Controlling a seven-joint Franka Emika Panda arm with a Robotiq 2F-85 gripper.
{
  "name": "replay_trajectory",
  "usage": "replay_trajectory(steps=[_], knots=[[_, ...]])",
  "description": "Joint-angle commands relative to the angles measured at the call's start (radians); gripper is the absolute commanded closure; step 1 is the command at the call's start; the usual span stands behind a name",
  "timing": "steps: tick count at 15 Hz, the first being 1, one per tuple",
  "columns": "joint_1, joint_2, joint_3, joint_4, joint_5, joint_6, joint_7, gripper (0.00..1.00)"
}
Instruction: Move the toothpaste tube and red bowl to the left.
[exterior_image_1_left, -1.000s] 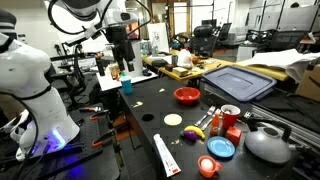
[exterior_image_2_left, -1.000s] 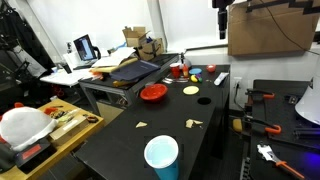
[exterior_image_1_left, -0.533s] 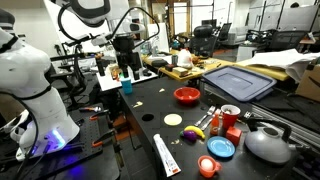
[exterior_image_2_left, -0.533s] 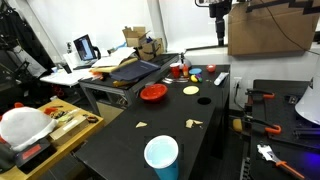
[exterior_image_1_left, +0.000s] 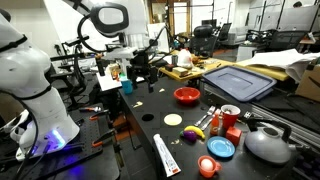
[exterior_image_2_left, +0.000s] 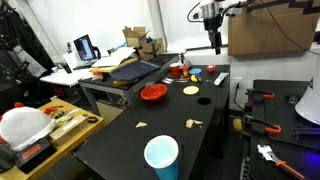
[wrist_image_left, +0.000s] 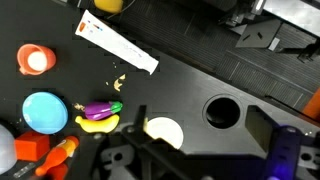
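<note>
Two items untouched: toothpaste tube and red bowl; my gripper hangs high, jaws spread and empty, so next I must drop over the tube

Fingers: spread, high above the counter, clear air beneath.
Under them: bare counter, a round hole, a yellow disc.
Beyond the disc: toy fruit, blue plate, orange cup and toothpaste tube, with gaps between.
Red bowl: open counter all round.
</note>
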Motion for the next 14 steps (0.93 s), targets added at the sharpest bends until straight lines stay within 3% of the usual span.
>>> replay_trajectory(steps=[1,7,14], knots=[[-0.004,0.157,-0.024,0.070,0.021,0.058,-0.152,0.00],[-0.054,0.358,-0.006,0.151,0.029,0.094,-0.292,0.00],[-0.128,0.549,0.020,0.249,0.008,0.114,-0.333,0.00]])
